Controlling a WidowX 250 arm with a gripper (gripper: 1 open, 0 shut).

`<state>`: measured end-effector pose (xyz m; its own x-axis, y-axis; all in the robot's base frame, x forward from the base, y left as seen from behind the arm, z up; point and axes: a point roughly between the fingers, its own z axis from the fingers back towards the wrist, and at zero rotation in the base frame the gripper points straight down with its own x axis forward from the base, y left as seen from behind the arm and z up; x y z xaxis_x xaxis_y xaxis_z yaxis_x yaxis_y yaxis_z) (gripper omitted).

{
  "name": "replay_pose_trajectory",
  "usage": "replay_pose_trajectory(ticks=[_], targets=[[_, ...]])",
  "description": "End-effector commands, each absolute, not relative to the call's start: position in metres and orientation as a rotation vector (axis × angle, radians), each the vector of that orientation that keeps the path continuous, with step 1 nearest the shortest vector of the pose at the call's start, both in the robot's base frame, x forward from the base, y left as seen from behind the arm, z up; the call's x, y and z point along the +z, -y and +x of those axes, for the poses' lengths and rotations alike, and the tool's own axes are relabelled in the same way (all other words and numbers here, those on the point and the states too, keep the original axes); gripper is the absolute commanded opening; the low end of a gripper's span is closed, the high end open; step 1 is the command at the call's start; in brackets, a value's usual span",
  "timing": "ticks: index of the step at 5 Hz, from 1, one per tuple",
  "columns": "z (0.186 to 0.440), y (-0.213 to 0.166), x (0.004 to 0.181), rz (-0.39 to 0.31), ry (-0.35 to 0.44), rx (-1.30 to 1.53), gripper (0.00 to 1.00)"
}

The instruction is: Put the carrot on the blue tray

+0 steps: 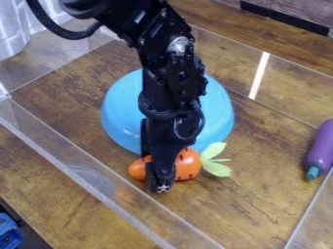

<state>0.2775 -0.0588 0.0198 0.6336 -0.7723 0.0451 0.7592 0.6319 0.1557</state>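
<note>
The black robot gripper [162, 180] sits down over the small orange toy carrot [186, 165], with the large round light-blue plastic tray [120, 109] just behind it and the purple eggplant-like toy [320, 147] well off to its right on the wooden table [78, 78].

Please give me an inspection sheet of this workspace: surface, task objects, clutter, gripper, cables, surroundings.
Surface: wooden table inside a clear plastic enclosure.
Task objects: carrot lies on the wood at the near edge of the blue tray, not on it; green leaves point right.
Clutter: purple toy at the right edge, apart from both.
Gripper: gripper is down over the carrot; whether it is closed cannot be told.
Cables: black cable at top left.
Surroundings: blue object at bottom left corner, outside the enclosure.
</note>
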Motion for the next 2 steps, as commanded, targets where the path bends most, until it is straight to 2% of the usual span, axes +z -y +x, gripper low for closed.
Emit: replay_pose_trajectory(ticks=[1, 2], targets=[[0.2883, 0.0558, 0.0289, 0.134, 0.161, -0.866, 0.0], [0.2894, 0.0562, 0.028, 0.134, 0.162, -0.867, 0.0]])
